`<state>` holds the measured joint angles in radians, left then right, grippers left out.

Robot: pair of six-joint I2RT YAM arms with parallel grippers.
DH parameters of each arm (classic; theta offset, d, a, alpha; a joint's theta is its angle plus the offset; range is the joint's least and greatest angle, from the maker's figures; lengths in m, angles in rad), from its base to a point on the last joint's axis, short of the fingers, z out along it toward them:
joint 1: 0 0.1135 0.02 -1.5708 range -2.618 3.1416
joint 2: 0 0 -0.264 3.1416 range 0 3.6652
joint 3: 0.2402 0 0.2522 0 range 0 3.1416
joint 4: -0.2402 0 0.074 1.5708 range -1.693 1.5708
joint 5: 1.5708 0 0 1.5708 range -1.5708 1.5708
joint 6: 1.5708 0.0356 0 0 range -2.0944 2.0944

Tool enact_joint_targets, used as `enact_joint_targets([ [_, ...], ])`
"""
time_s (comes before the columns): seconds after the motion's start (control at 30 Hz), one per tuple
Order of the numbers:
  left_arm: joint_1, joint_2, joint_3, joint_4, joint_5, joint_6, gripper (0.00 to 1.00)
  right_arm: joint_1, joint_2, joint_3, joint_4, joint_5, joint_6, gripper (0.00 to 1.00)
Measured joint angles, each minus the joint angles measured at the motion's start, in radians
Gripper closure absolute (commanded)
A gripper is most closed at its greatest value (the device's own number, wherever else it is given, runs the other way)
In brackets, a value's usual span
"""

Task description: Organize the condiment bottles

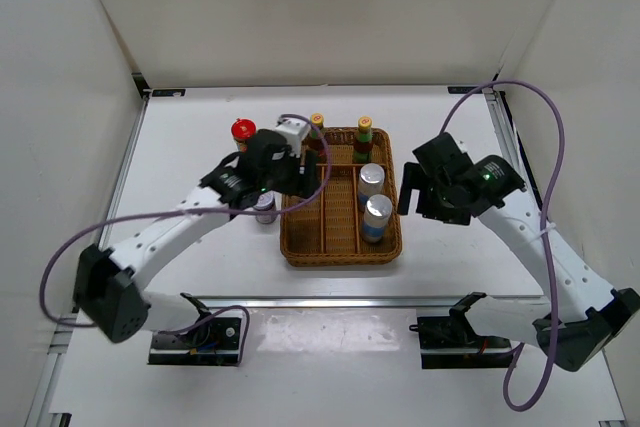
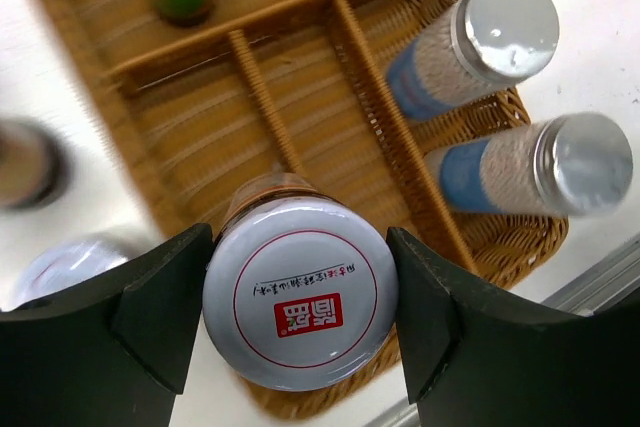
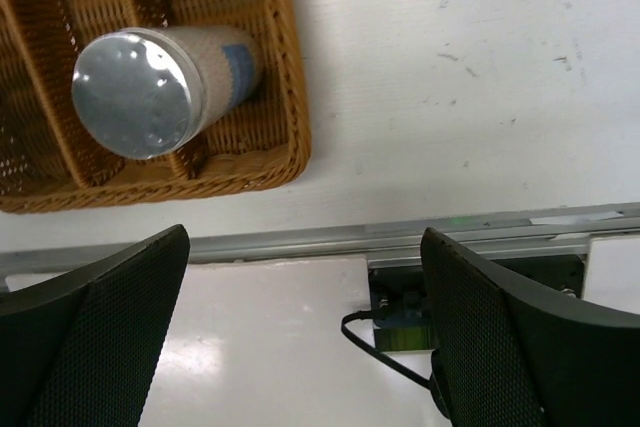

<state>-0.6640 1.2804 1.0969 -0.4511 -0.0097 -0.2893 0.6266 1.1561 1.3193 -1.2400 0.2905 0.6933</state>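
At the far left we saw a red-capped jar point(image 1: 243, 130) standing on the white surface point(image 1: 200, 137). A silver-lidded jar point(image 1: 265, 209) stood just beside the left wall of the brown wicker divided tray point(image 1: 340, 259). The left gripper point(image 2: 298, 282) was clamped on the lid of a silver-lidded brown glass jar point(image 2: 300, 302), jaws pressed to either side, at the tray's left edge. That jar hung in the air and rested on nothing. Two slim yellow-capped bottles point(image 1: 317, 123) stood in the far compartments and two blue-white-labelled jars point(image 1: 372, 179) in the right one. The right gripper point(image 3: 305, 247) hung wide open and held nothing, just right of the tray.
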Motion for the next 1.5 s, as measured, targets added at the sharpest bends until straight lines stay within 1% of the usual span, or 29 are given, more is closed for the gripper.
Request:
enact_joint_targets([
  [0.1,-0.038,0.145,0.062,0.043,0.012,0.000,0.89,-0.019,0.012,0.046,-0.029,0.034,-0.013,0.01],
  [0.17,-0.055,0.248,0.124,0.055,0.018,0.000,0.87,-0.029,0.014,0.087,-0.040,0.050,-0.031,0.01],
  [0.27,-0.069,0.381,0.215,0.072,0.025,0.000,0.87,-0.033,0.013,0.150,-0.046,0.066,-0.073,0.01],
  [0.4,-0.071,0.521,0.315,0.090,0.024,-0.004,0.84,-0.033,0.011,0.215,-0.046,0.080,-0.140,0.01],
  [0.47,-0.071,0.570,0.344,0.094,0.024,-0.003,0.81,-0.033,0.008,0.230,-0.045,0.084,-0.170,0.01],
  [0.5,-0.070,0.591,0.354,0.094,0.022,-0.003,0.76,-0.033,0.008,0.233,-0.045,0.087,-0.183,0.01],
  [0.57,-0.069,0.622,0.359,0.094,0.020,-0.004,0.73,-0.033,0.008,0.235,-0.045,0.093,-0.206,0.01],
  [0.63,-0.069,0.645,0.359,0.086,0.020,-0.005,0.58,-0.033,0.008,0.235,-0.045,0.097,-0.224,0.01],
  [0.67,-0.069,0.654,0.359,0.081,0.020,-0.004,0.47,-0.033,0.009,0.235,-0.045,0.099,-0.232,0.01],
  [0.7,-0.069,0.658,0.360,0.086,0.021,-0.002,0.33,-0.033,0.009,0.235,-0.045,0.100,-0.239,0.01],
  [0.73,-0.069,0.657,0.361,0.087,0.020,0.003,0.04,-0.033,0.010,0.235,-0.044,0.100,-0.245,0.01],
  [0.77,-0.069,0.657,0.363,0.085,0.020,0.010,0.00,-0.033,0.012,0.235,-0.043,0.101,-0.253,0.01],
  [0.87,-0.069,0.655,0.387,0.077,0.008,0.023,0.00,-0.033,0.026,0.235,-0.042,0.101,-0.274,0.01],
  [1.0,-0.069,0.607,0.411,0.041,-0.064,0.037,0.00,-0.034,0.066,0.235,-0.036,0.101,-0.297,0.01],
  [1.07,-0.069,0.543,0.409,0.002,-0.123,0.031,0.00,-0.040,0.085,0.227,-0.024,0.101,-0.306,0.01],
  [1.13,-0.069,0.441,0.377,-0.013,-0.181,0.012,0.00,-0.053,0.097,0.214,-0.015,0.101,-0.309,0.01],
  [1.27,-0.033,0.154,0.218,-0.020,-0.256,-0.077,0.00,-0.102,0.108,0.187,-0.005,0.100,-0.309,0.01],
  [1.37,0.021,-0.011,0.085,-0.026,-0.283,-0.155,0.00,-0.139,0.115,0.177,0.016,0.081,-0.314,0.01],
  [1.43,0.052,-0.071,0.006,-0.039,-0.298,-0.206,0.00,-0.161,0.127,0.172,0.027,0.064,-0.320,0.01],
  [1.5,0.067,-0.090,-0.064,-0.055,-0.303,-0.253,0.00,-0.172,0.146,0.171,0.037,0.051,-0.327,0.01],
])
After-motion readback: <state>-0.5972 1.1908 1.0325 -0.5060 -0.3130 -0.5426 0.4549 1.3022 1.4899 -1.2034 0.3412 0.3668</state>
